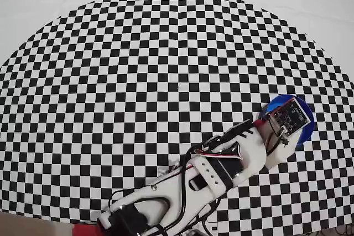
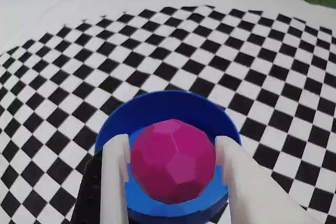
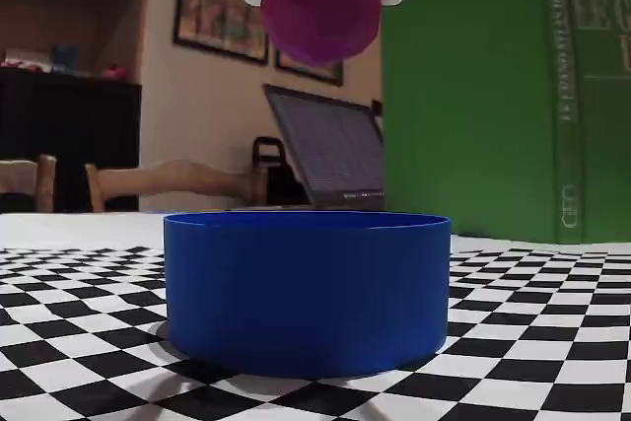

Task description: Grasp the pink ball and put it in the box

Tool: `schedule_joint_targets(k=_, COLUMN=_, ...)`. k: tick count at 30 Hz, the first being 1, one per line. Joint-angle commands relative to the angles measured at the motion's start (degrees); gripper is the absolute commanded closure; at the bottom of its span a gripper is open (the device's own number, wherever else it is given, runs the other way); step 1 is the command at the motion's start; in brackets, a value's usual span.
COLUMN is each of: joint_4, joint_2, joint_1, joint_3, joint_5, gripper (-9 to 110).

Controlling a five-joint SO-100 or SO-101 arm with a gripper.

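Your claw pinches the pink ball directly above the box, clear of its rim, positioned for release.

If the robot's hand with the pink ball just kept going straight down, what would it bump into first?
Most likely the box. The end effector holds the pink ball above the box's open top, so the ball would probably touch the blue floor inside first. Exact centering is hard to judge.

In the overhead view the arm hides most of the box.
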Motion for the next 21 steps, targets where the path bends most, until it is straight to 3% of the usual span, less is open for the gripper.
schedule_joint_targets(k=1, joint_4=-2.46, joint_2=-1.93, joint_1=-0.18, joint_3=-3.69, joint_5=-0.35, gripper=101)
schedule_joint_targets(k=21, joint_4=-4.04, joint_2=-13.97, joint_1=-0.26, joint_3=-9.93, joint_5=-0.35, gripper=101)
